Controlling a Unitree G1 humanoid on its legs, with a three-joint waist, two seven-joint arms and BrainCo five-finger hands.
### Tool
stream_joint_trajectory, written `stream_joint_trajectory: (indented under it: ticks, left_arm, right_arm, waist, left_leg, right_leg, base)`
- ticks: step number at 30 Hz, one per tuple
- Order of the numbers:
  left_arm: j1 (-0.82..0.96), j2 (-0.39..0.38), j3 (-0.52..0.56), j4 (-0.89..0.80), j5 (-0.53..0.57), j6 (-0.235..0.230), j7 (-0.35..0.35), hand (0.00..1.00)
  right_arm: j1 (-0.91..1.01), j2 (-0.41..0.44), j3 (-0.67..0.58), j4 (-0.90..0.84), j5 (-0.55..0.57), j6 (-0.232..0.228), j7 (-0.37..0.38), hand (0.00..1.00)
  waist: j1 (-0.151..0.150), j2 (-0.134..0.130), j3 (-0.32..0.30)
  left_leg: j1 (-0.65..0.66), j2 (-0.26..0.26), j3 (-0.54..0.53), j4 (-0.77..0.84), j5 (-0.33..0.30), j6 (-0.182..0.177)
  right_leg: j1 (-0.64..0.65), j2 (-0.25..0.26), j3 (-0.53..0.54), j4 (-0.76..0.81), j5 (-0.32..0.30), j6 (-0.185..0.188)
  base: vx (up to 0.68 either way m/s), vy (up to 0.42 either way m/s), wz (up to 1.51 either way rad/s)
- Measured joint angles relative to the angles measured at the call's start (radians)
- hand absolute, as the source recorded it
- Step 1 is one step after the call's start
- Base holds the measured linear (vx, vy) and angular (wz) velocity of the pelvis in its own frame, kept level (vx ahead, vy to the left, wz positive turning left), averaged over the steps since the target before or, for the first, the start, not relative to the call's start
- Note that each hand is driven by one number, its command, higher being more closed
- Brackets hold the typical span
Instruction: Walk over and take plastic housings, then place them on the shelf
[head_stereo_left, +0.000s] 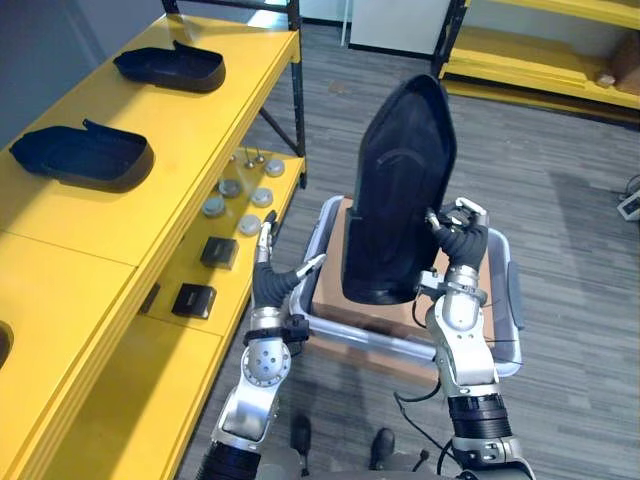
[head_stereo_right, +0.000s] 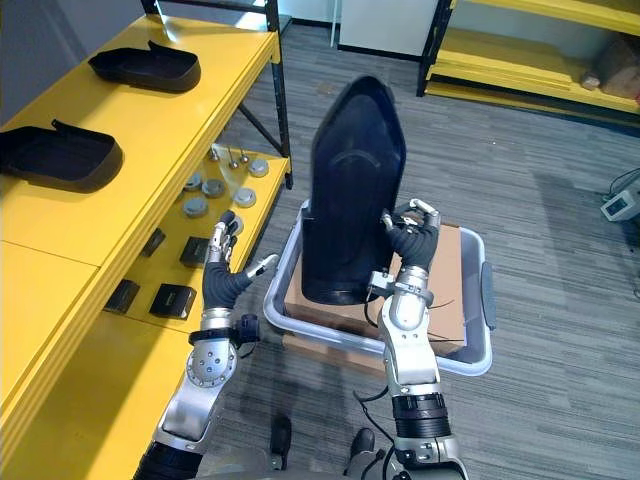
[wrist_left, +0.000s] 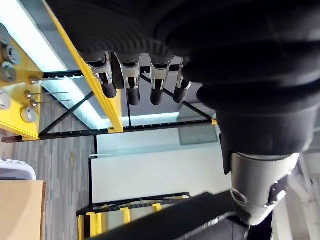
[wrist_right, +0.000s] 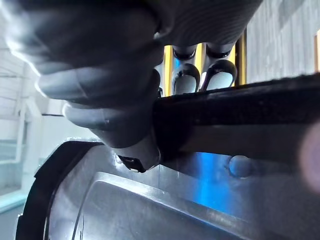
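A tall black plastic housing (head_stereo_left: 398, 190) stands upright above the grey bin (head_stereo_left: 505, 300), held at its right edge by my right hand (head_stereo_left: 462, 240), whose fingers and thumb pinch its rim (wrist_right: 210, 120). My left hand (head_stereo_left: 275, 275) is open beside the housing's lower left, fingers straight, thumb toward the bin, not touching it. Two more black housings (head_stereo_left: 85, 155) (head_stereo_left: 172, 66) lie on the top of the yellow shelf (head_stereo_left: 150, 200) at the left.
The bin holds a cardboard box (head_stereo_left: 345, 300). The shelf's lower level carries round metal parts (head_stereo_left: 240, 195) and small black boxes (head_stereo_left: 195, 298). Another yellow rack (head_stereo_left: 540, 50) stands across the grey floor at the far right.
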Motion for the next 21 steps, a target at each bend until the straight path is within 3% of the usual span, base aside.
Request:
stream_joint_trajectory:
  ticks: [8,9,16,21]
  left_arm:
    - [-0.062,0.000,-0.016,0.047,0.036,0.045,0.025,0.00]
    - [-0.062,0.000,-0.018,0.053,0.036,0.046,0.025,1.00]
    - [-0.070,0.000,-0.050,0.065,0.032,0.050,0.016,1.00]
    - [-0.072,0.000,-0.053,0.067,-0.053,0.047,-0.004,1.00]
  right_arm:
    - [0.013,-0.004,0.066,-0.001,0.123,-0.015,0.028,1.00]
    - [0.020,-0.005,0.067,-0.001,0.134,-0.015,0.028,1.00]
    - [0.090,-0.012,0.088,-0.039,0.180,-0.017,0.032,1.00]
    - [0.116,-0.012,0.096,-0.039,0.191,-0.017,0.049,1.00]
  waist:
    - [-0.017,0.005,-0.023]
    - [-0.024,0.007,-0.029]
    - [-0.033,0.027,-0.053]
    - [-0.033,0.028,-0.054]
  left_leg:
    - [0.016,0.003,0.033,0.000,-0.011,0.001]
    - [0.015,0.003,0.036,0.000,-0.012,0.001]
    - [0.020,0.005,0.048,-0.001,-0.015,0.000]
    - [0.025,0.007,0.049,-0.003,-0.015,0.000]
  right_leg:
    - [0.000,0.002,0.036,-0.002,0.005,0.000]
    - [-0.001,0.002,0.037,-0.003,0.006,0.000]
    - [-0.001,0.004,0.045,-0.006,0.006,0.000]
    - [0.002,0.006,0.048,-0.006,0.006,-0.001]
  base:
    - [-0.01,-0.007,-0.13]
    - [0.00,-0.004,-0.03]
    - [0.00,-0.010,-0.04]
    - [-0.03,-0.014,-0.02]
